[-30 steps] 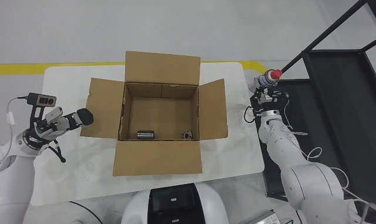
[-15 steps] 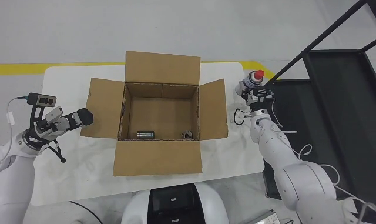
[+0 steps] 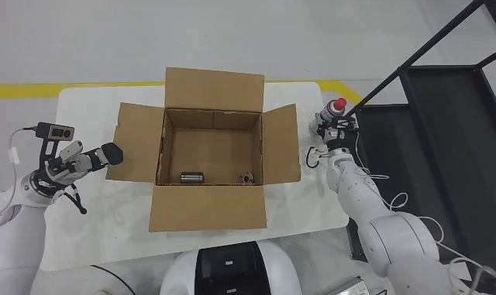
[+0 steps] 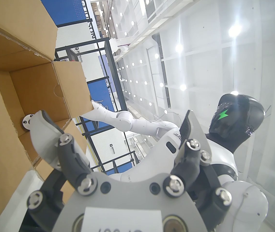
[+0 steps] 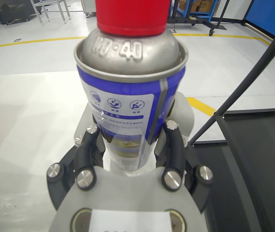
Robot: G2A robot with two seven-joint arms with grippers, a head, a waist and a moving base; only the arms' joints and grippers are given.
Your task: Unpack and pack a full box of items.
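Unpacking looks nearly done: the right tool (image 5: 133, 131) is clamped on a red-capped spray can (image 5: 130, 85) just outside the cardboard box (image 3: 208, 210), whose dark cylinder (image 3: 191, 176) and small metal part (image 3: 246, 176) lie between it and the parted, empty left tool (image 4: 113, 121).

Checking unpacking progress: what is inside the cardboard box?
On the box floor lie a small dark cylinder and a small round metal part. Its near wall may hide anything tight against it.

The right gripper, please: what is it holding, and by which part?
The right gripper holds the spray can by the lower part of its body, red cap pointing away from the wrist.
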